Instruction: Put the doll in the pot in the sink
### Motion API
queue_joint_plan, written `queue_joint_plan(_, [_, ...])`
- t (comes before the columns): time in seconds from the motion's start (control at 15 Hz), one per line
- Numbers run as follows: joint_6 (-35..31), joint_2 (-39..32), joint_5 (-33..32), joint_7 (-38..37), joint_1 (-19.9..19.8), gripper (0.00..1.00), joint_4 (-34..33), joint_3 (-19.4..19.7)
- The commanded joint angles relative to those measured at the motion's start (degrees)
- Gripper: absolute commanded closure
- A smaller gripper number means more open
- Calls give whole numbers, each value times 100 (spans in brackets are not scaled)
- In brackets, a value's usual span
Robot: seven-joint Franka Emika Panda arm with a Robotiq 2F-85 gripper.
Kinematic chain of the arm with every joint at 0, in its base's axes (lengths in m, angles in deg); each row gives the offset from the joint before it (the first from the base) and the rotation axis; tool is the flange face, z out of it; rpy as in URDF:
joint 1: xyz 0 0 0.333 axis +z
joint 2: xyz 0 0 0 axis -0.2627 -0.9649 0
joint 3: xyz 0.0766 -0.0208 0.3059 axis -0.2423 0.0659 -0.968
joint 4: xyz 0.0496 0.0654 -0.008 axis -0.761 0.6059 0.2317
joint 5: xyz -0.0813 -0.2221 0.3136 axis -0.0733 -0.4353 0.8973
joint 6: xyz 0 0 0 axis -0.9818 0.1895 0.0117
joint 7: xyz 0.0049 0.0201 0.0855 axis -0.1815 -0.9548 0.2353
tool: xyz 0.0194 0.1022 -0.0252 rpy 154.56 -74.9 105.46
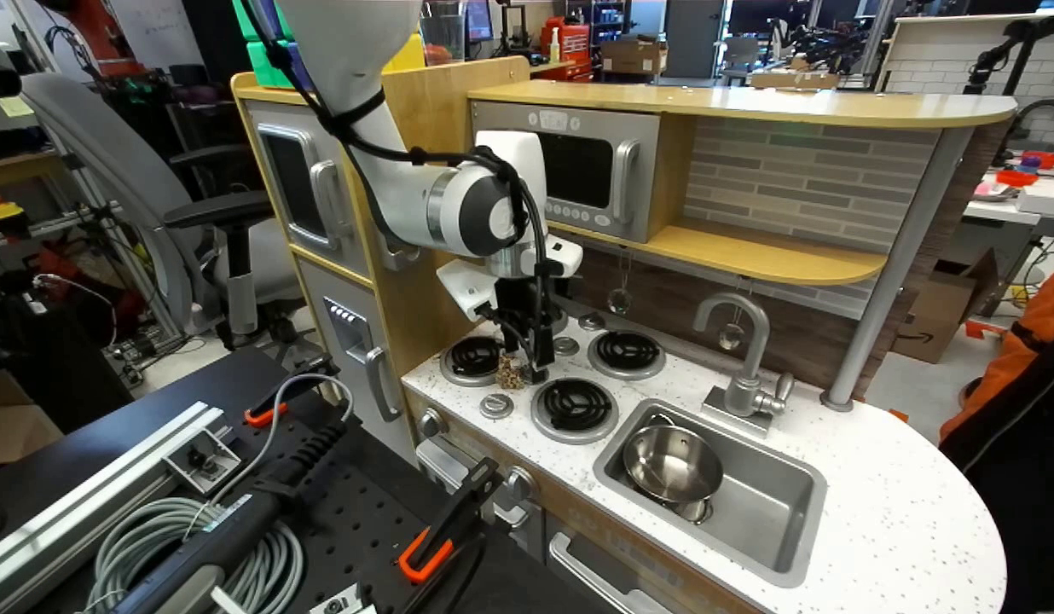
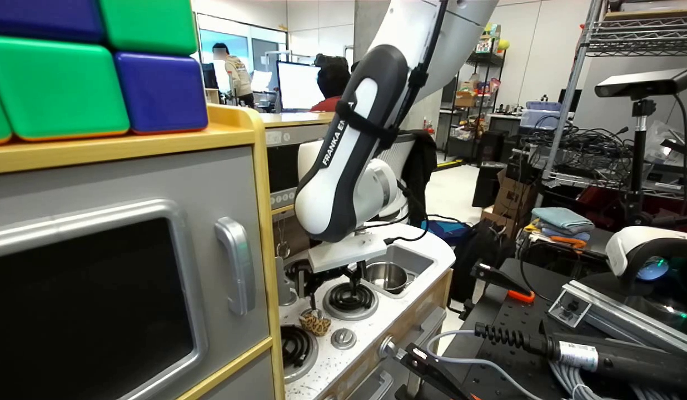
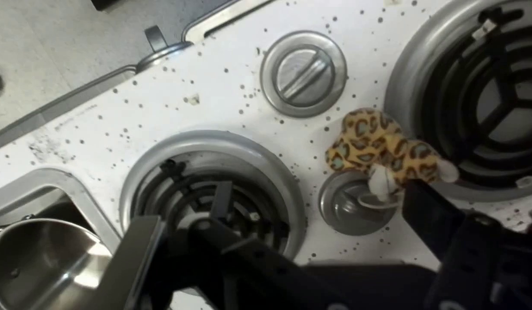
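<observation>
The doll is a small leopard-print plush with white ends. It lies on the white countertop among the burners, in both exterior views (image 1: 509, 373) (image 2: 315, 323) and in the wrist view (image 3: 371, 142). My gripper (image 3: 322, 202) is open just above the countertop. One fingertip is close beside or touching the doll's white-tipped end; I cannot tell which. The other fingertip is over a burner. The gripper also shows in an exterior view (image 1: 524, 362). The shiny steel pot (image 1: 674, 465) stands in the left part of the grey sink (image 1: 810, 520). It also shows in the wrist view (image 3: 42, 262).
Black coil burners (image 1: 576, 408) and grey knobs (image 1: 496, 406) surround the gripper. A curved faucet (image 1: 753, 341) rises behind the sink. A microwave (image 1: 570, 166) and wooden shelf (image 1: 766, 251) stand above the back of the counter. A tall cabinet (image 1: 433, 170) borders the burner side.
</observation>
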State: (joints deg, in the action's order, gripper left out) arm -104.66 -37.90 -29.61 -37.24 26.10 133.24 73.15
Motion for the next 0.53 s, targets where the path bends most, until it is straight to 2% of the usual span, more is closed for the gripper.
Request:
queue_joint_plan(0.0, [-546,-505,95,-203,445,0,-401,323])
queue_joint_plan(0.4, [-555,-848,284,-257,467,0,-740,297])
queue_joint_plan(0.47, [-545,-861,350,-206,385,25,-774,241])
